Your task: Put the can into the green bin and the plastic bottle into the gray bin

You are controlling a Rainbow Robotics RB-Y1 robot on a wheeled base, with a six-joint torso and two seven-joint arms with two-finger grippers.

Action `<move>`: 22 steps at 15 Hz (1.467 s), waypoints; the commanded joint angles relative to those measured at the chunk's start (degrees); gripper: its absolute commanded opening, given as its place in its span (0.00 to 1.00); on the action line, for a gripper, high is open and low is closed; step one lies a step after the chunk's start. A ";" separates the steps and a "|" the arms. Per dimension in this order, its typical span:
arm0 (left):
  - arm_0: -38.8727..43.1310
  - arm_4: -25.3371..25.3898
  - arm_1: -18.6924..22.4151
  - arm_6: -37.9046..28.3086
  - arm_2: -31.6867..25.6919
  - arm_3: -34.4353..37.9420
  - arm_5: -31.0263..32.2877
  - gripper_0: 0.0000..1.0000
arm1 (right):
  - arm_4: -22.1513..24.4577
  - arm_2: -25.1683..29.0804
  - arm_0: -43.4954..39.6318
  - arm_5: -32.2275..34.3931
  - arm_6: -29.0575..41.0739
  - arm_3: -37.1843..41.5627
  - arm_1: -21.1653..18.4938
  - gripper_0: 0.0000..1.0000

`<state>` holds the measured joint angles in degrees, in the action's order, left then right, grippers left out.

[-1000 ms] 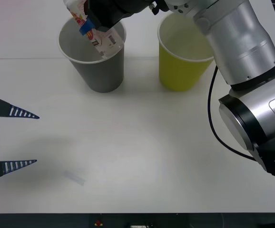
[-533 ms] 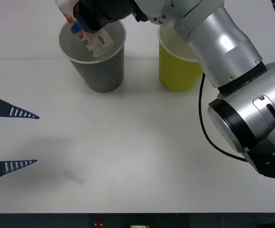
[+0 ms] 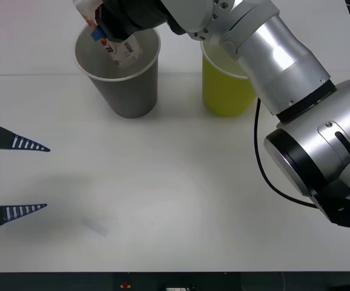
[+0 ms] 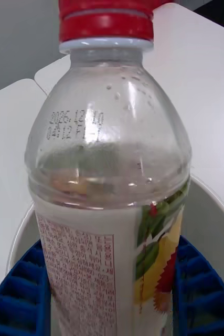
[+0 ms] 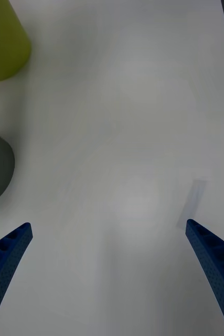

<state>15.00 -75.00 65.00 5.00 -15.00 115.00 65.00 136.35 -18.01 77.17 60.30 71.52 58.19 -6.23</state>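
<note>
The right gripper is reaching across the table and holding the plastic bottle over the mouth of the gray bin, its blue fingers opening to let go of the labelled body. The bottle is tilting, its lower end already dipping inside the gray bin's rim while the red cap end is pointing up and away from it. The green bin is standing just beside the gray bin, on the side toward the right arm. To finish this step well, the gripper should probably be keeping the bottle centred over the gray bin's opening, clear of the rim, and letting go only once the lower end is well inside, so the light cup is not tipping. The left gripper is waiting near the table edge, well apart from the gray bin, fingers spread wide and holding nothing
</note>
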 commanded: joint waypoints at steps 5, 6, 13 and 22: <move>0.00 0.00 0.00 0.00 0.00 0.00 0.00 1.00 | -2.22 2.02 -0.09 5.97 -1.03 3.86 -1.86 1.00; 0.00 0.00 0.00 0.00 0.00 0.00 0.00 1.00 | -2.49 2.90 -0.09 9.13 -1.03 5.80 -2.56 1.00; 0.00 0.00 0.00 0.00 0.00 0.00 0.00 1.00 | -12.07 7.73 -9.06 22.84 -1.21 27.95 -11.00 1.00; 0.00 0.00 0.00 0.00 0.00 0.00 0.00 1.00 | -25.08 15.11 -36.83 23.11 -7.71 61.34 -24.89 1.00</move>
<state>15.00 -75.00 65.00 5.00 -15.00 115.00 65.00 112.66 -4.09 42.63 83.35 64.29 117.31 -29.98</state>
